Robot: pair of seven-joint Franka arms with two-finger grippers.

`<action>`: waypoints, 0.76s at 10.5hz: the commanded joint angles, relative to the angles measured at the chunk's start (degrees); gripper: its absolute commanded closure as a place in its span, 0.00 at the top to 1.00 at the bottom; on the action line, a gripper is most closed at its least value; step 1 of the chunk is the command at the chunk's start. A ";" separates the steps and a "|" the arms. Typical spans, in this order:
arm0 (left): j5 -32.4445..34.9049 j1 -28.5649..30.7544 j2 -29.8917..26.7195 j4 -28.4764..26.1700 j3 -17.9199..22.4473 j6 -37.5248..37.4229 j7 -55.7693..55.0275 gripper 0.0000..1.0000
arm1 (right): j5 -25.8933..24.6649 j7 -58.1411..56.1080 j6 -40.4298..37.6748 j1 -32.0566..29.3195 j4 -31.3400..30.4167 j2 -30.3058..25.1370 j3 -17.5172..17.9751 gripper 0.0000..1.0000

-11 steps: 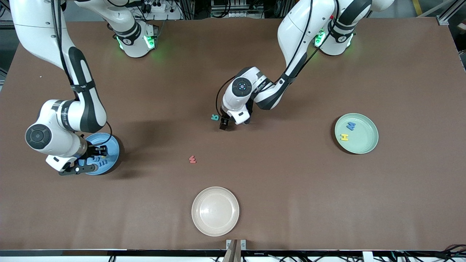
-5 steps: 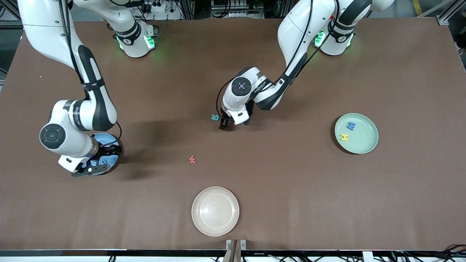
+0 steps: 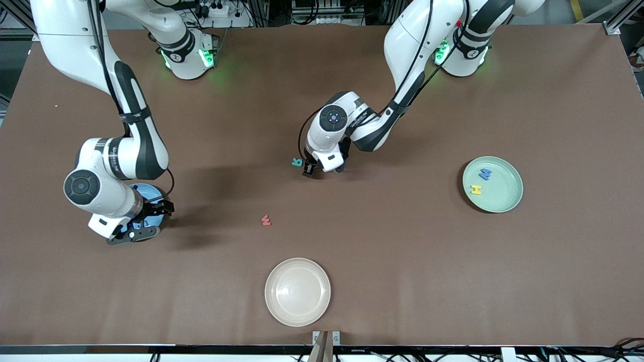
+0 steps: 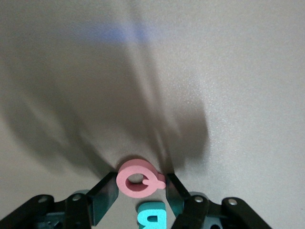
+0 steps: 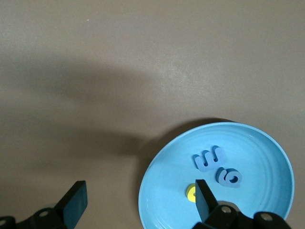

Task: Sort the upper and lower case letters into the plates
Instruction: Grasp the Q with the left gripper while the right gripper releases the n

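Fingers of the left gripper point(image 4: 141, 191) are closing on a pink letter Q point(image 4: 139, 178) (teal R point(image 4: 151, 217) just beside). The right gripper point(image 5: 138, 200), jaws wide apart, hangs over the sky-blue plate's point(image 5: 267, 143) edge.

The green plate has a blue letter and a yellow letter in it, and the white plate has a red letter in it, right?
Not quite. The green plate does hold a blue letter and a yellow letter, but the front view shows nothing in the white plate. The red letter lies on the bare table, farther from the front camera than that plate.
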 commanded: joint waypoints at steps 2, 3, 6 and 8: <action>1.16 -0.59 0.06 -0.48 0.72 -0.36 0.27 0.34 | -0.09 6.69 -0.26 3.90 0.94 -0.04 0.10 1.00; 1.16 -0.59 -0.02 -0.48 0.72 -0.45 0.36 0.28 | -0.09 8.03 -0.34 5.48 2.34 0.66 0.10 1.00; 1.33 0.02 -0.20 0.04 0.72 -2.54 0.54 0.26 | 4.27 9.54 0.18 7.78 3.49 0.93 0.88 1.00; 1.42 2.29 -2.47 -0.04 0.55 -7.80 5.08 0.23 | 8.60 9.54 0.18 10.67 5.33 2.24 0.98 1.00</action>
